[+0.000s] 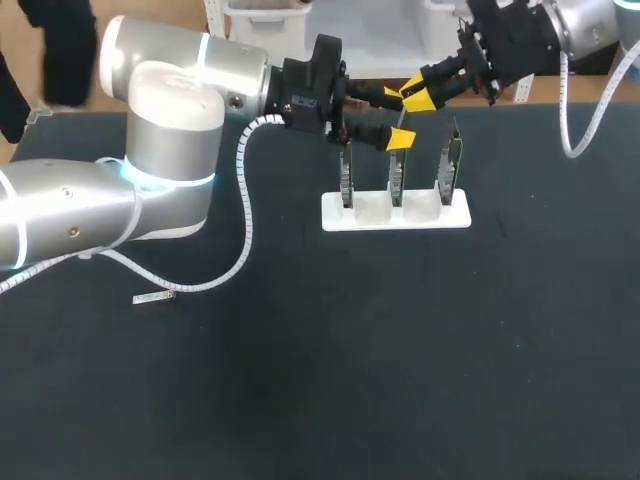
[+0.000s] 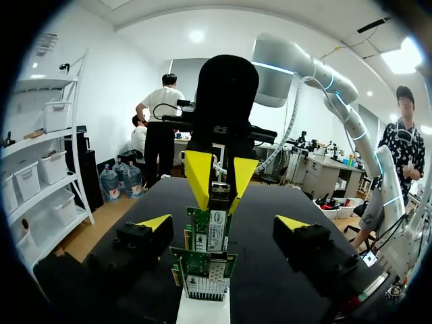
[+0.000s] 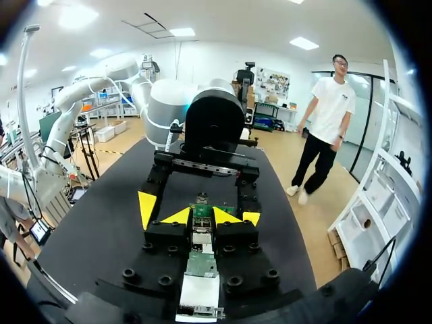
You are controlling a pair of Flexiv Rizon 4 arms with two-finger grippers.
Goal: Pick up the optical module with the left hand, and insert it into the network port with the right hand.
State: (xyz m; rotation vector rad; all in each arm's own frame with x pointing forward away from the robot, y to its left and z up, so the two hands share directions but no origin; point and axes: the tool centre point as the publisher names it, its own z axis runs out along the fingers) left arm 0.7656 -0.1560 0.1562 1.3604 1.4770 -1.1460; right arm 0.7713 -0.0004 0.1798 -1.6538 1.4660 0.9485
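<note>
The optical module (image 2: 217, 192) is a small silver piece held between the yellow tips of my right gripper (image 2: 220, 185), which is shut on it and points down at the rack. Right under it stands the middle one of three green network cards (image 2: 208, 233) in a white rack (image 1: 395, 213). My left gripper (image 2: 225, 224) is wide open, its fingers (image 2: 154, 223) standing apart on either side of the module and the card and touching neither. In the right wrist view the module (image 3: 201, 237) sits between my right gripper's (image 3: 202, 216) tips, above the card (image 3: 201, 263).
The white rack stands at the table's (image 1: 330, 380) far middle with upright cards (image 1: 453, 160). A small silver piece (image 1: 155, 297) lies on the dark table at the left, near my left arm's cable. The left arm's body (image 1: 170, 150) fills the far left.
</note>
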